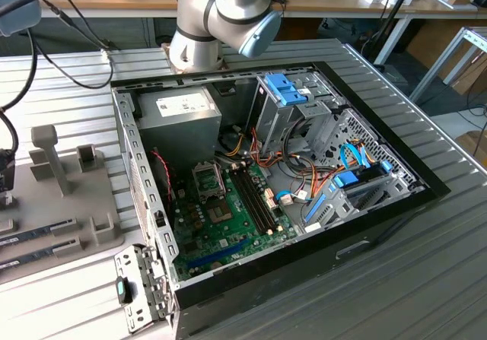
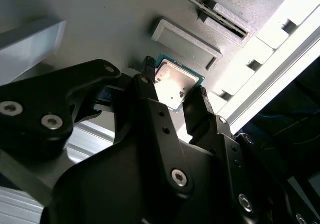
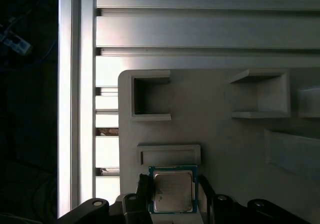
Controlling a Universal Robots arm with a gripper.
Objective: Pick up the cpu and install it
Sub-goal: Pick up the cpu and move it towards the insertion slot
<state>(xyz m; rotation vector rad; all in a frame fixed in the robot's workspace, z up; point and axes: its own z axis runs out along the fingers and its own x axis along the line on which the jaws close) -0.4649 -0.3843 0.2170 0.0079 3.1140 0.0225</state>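
Observation:
The cpu [image 3: 172,191], a small square chip with a silvery top and a thin green rim, sits between my gripper's [image 3: 173,186] two black fingers just over a grey moulded tray [image 3: 220,134]. In the second wrist view the same cpu [image 2: 176,82] has a fingertip pressed against each of two opposite edges, and the gripper [image 2: 175,81] is shut on it. In the exterior view the open computer case [image 1: 266,180] lies on the table, with the motherboard [image 1: 228,214] and its square cpu socket [image 1: 207,179] exposed.
The grey tray [image 1: 76,203] with upright holders and slots lies at the exterior view's left of the case. Inside the case are a grey power-supply box [image 1: 179,112], blue drive brackets [image 1: 289,89] and loose cables [image 1: 304,180]. The arm's base [image 1: 205,28] stands behind the case.

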